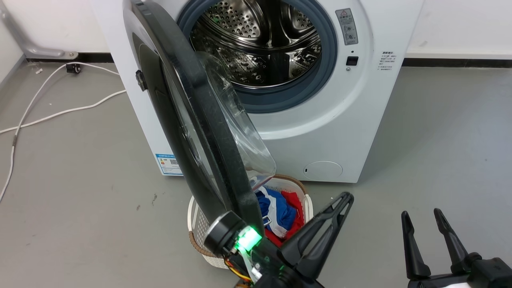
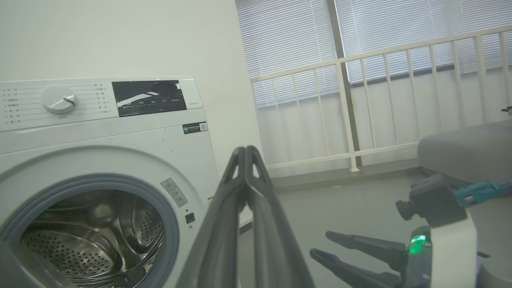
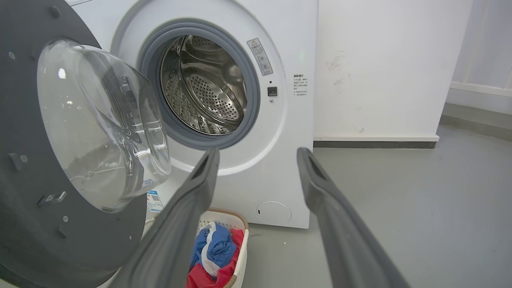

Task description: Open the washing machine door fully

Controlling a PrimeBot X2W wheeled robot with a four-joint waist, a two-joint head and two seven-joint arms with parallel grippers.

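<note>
In the head view the washing machine door (image 1: 208, 132) stands swung out from the left side of the washing machine (image 1: 320, 132), edge-on above a laundry basket (image 1: 195, 224) of clothes (image 1: 280, 212); the left end effector (image 1: 345, 198), just right of it, has its fingers pressed together on nothing, while the right end effector (image 1: 421, 214) is spread wide and empty. The left wrist view shows those closed fingers (image 2: 224, 224) to the right of the steel drum (image 2: 92, 240). The right wrist view shows the door's glass bowl (image 3: 100, 120) well clear of the rubber ring (image 3: 253, 96).
</note>
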